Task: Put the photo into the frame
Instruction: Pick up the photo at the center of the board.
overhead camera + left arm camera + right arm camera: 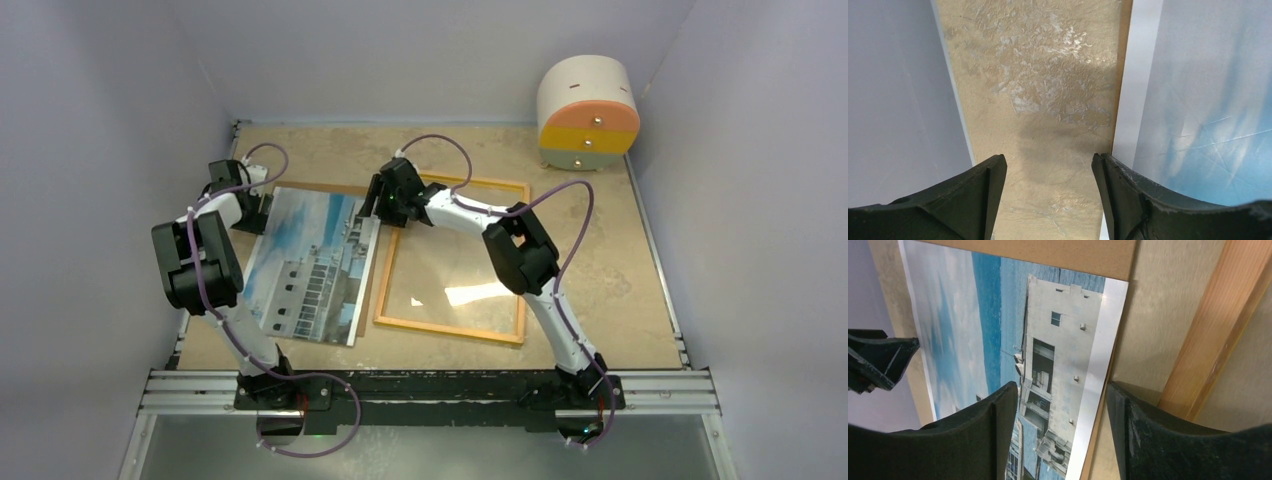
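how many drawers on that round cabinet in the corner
3, stacked on the round cabinet: orange drawer on top, yellow drawer in the middle, pale green drawer at the bottom. None looks hidden.

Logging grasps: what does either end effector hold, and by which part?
Nothing. The right end effector is open astride the photo's edge nearest the frame; the left end effector is open at its opposite edge.

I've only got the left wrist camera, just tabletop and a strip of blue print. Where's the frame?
Observer: The frame lies flat on the table, right of the photo.
Operator: What's the right arm doing?
Observer: The right arm reaches over the photo's far right corner, jaws open, straddling its right edge.
Operator: Anything beneath the photo?
Observer: A brown backing board shows past its far edge.
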Motion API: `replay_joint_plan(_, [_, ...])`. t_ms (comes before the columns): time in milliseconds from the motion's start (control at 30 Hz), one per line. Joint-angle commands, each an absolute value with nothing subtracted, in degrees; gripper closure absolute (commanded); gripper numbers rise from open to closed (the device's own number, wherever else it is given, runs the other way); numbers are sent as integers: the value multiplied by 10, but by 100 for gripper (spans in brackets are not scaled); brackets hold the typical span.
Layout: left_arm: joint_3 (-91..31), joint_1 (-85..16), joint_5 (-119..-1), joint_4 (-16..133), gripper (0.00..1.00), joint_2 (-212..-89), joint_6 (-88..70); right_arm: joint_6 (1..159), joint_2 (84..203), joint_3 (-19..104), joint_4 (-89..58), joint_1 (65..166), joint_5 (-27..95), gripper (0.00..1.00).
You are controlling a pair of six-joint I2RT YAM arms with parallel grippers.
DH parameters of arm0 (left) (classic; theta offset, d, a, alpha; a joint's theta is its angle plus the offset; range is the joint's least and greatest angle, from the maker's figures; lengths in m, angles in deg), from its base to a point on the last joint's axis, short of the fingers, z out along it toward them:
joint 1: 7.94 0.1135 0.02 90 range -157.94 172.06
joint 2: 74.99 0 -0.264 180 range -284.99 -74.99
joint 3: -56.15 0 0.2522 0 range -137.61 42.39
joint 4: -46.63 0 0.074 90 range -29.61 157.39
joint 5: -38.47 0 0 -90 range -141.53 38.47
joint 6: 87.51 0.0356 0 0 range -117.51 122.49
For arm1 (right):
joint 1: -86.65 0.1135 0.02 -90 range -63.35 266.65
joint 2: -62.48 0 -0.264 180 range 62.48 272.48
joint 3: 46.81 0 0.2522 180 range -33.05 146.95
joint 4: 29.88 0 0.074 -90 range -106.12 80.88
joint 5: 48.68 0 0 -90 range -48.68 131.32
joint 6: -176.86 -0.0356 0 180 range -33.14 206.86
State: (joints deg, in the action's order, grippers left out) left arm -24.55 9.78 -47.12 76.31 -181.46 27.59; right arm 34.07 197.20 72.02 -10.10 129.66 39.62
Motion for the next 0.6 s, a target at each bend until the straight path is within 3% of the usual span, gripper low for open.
replay_joint_plan(0, [-233,80,-470,751,31,-1796,282,362,1991,787,-102,1305,378,35])
replay_joint_plan(233, [-210,74,-452,742,31,-1809,290,388,1960,778,-111,1315,376,38])
replay_joint_plan(467, [-217,82,-446,755,31,-1809,293,411,1867,691,-92,1320,394,11])
replay_joint_plan(567, [-225,84,-446,758,31,-1809,292,397,1801,621,-93,1343,374,10])
